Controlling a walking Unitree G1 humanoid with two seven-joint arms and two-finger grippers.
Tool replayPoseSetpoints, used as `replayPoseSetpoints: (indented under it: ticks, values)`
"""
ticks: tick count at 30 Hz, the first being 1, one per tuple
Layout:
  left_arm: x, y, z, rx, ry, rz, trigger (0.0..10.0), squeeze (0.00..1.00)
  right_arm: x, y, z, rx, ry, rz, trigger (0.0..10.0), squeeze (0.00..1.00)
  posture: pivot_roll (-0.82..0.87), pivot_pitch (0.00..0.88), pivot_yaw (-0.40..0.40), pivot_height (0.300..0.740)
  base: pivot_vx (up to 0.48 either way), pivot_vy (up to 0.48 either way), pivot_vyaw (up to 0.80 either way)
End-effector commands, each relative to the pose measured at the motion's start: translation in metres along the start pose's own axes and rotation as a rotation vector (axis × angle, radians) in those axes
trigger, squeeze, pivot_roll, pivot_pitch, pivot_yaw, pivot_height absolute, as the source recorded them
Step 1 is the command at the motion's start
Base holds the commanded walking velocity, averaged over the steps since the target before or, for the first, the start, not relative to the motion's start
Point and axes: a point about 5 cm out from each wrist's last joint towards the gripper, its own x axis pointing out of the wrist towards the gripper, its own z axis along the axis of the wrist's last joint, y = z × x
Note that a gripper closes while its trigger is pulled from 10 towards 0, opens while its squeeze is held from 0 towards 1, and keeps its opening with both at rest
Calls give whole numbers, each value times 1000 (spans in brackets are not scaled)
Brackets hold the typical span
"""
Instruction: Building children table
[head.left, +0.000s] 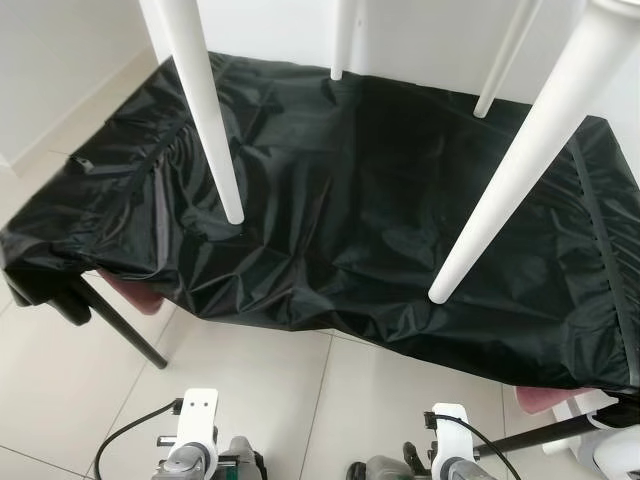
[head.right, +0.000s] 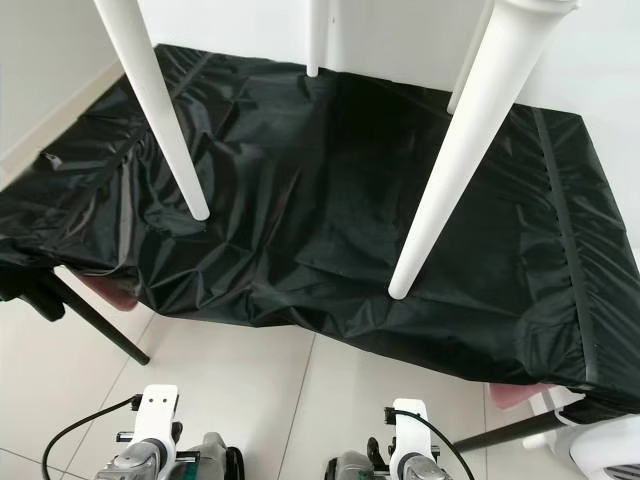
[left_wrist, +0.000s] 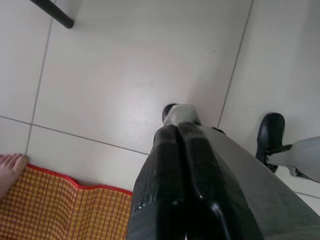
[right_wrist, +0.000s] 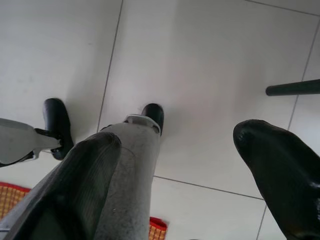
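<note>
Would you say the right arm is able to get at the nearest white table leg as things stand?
Probably yes. The right gripper hangs low over the floor tiles with its jaws open, and nothing stands between it and the white table leg above the black cover; it need only be raised and moved forward over the table.

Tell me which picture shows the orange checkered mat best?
The left wrist view shows it best: the orange checkered mat with its red edge lies on the tile floor, beside the shut left gripper. The right wrist view catches two small corners. In the eye views the black cover and white legs show instead.
</note>
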Motion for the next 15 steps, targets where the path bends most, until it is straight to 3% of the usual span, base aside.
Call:
replayPoseSetpoints:
  ticks: [1, 6, 15]
  values:
    - [-1, -2, -7, 17, 35, 18, 10000, 0, -2, 2, -9, -3, 32, -4, 10000, 0, 67, 0, 11, 740, 0, 0, 0]
    - [0, -7, -8, 91, 42, -8, 10000, 0, -1, 4, -8, -4, 35, -6, 10000, 0, 58, 0, 3, 740, 0, 0, 0]
    - [-1, -7, -11, 124, 55, -10, 10000, 0, -1, 3, -9, -8, 39, -16, 10000, 0, 59, 0, -3, 740, 0, 0, 0]
